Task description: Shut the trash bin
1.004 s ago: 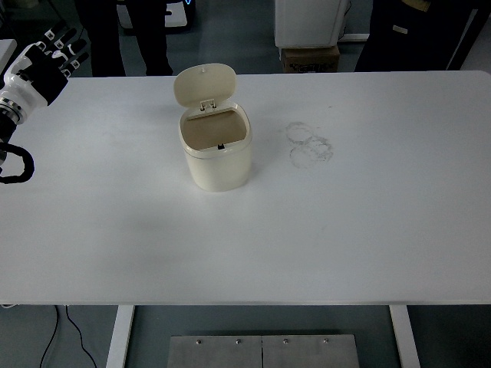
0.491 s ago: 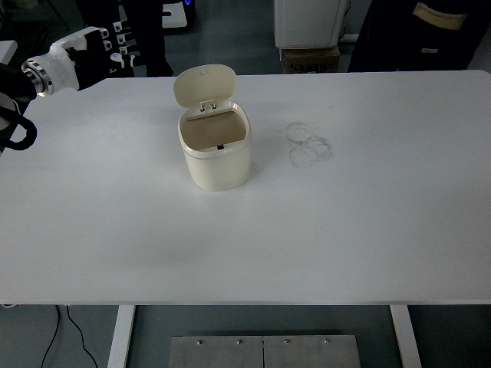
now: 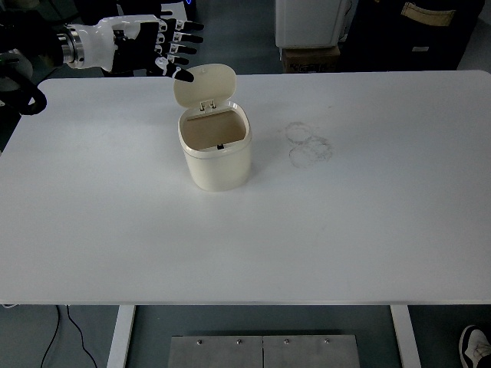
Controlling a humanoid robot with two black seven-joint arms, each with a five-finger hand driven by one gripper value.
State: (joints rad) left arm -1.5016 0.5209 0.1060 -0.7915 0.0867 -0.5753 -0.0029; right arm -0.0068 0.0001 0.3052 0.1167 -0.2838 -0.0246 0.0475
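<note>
A small cream trash bin (image 3: 217,153) stands on the white table (image 3: 345,222), left of centre. Its hinged lid (image 3: 205,84) stands upright at the back, so the bin is open and its inside shows. My left hand (image 3: 165,47) is white with black fingertips. It reaches in from the upper left with its fingers spread, holding nothing. Its fingertips (image 3: 182,74) are just left of and behind the top of the lid, very close to it. The right arm is out of view.
Faint grey smudges (image 3: 308,143) mark the table to the right of the bin. Behind the table's far edge stand a white cabinet (image 3: 311,21), a cardboard box (image 3: 309,58) and people's dark legs (image 3: 418,38).
My left hand has moved from the table's far left edge up and to the right, coming close to the top of the open lid. The bin and lid have not moved.
</note>
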